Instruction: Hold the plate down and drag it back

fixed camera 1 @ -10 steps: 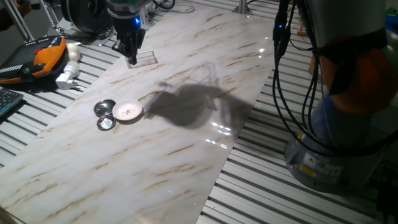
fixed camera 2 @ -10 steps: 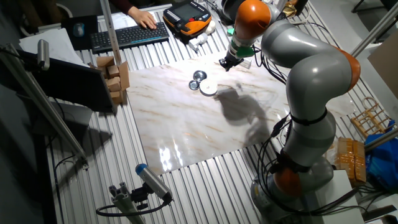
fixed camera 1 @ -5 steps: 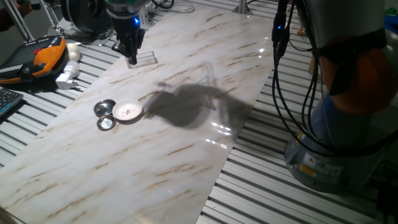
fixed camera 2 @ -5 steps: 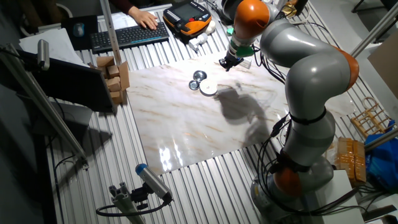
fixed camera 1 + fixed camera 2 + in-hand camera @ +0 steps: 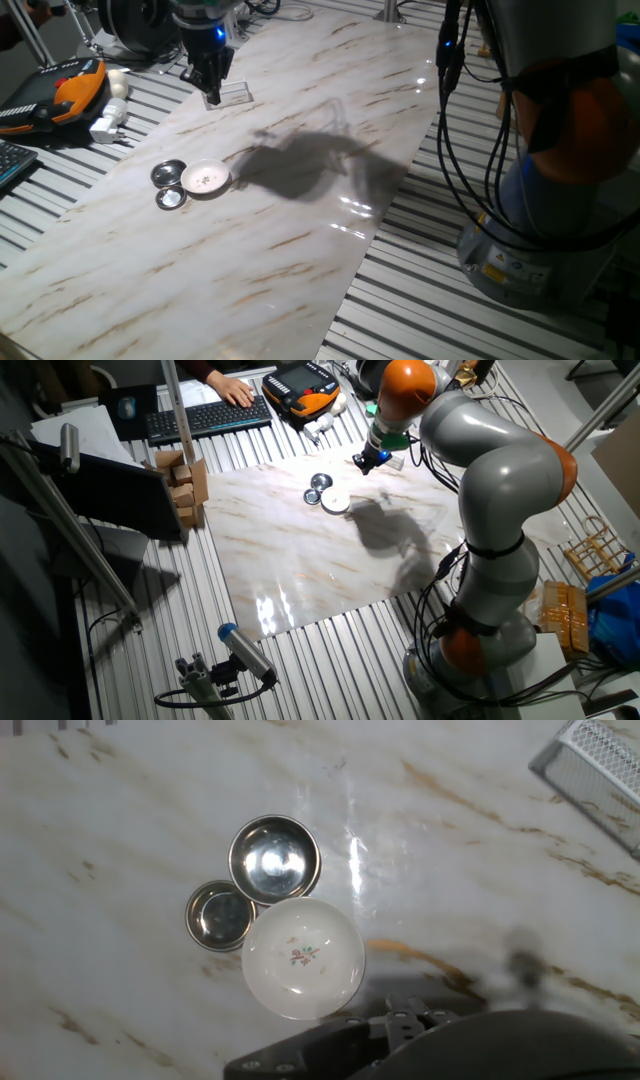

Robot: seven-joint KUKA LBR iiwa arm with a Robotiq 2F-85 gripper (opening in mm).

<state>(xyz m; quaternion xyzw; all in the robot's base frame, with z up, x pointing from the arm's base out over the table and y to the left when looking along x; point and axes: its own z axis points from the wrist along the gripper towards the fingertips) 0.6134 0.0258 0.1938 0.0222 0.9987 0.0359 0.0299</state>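
Hand view: plate (image 5: 303, 958) touches both metal discs (image 5: 275, 859); wire-mesh container on the marble beyond.

No legible text anywhere. Yellow label (image 5: 497, 262) on the robot base: print too small to read, perhaps a warning sticker. Keyboard (image 5: 205, 416) keys: characters unresolved. Orange handheld pendant (image 5: 303, 382): screen and buttons show nothing readable. Plate (image 5: 303, 957): only a small floral mark in the centre, no letters or numbers. Two metal discs (image 5: 274, 859) beside it: bare shiny surfaces, no stamp made out. Marbled tabletop (image 5: 300, 240): veining only, no markings.
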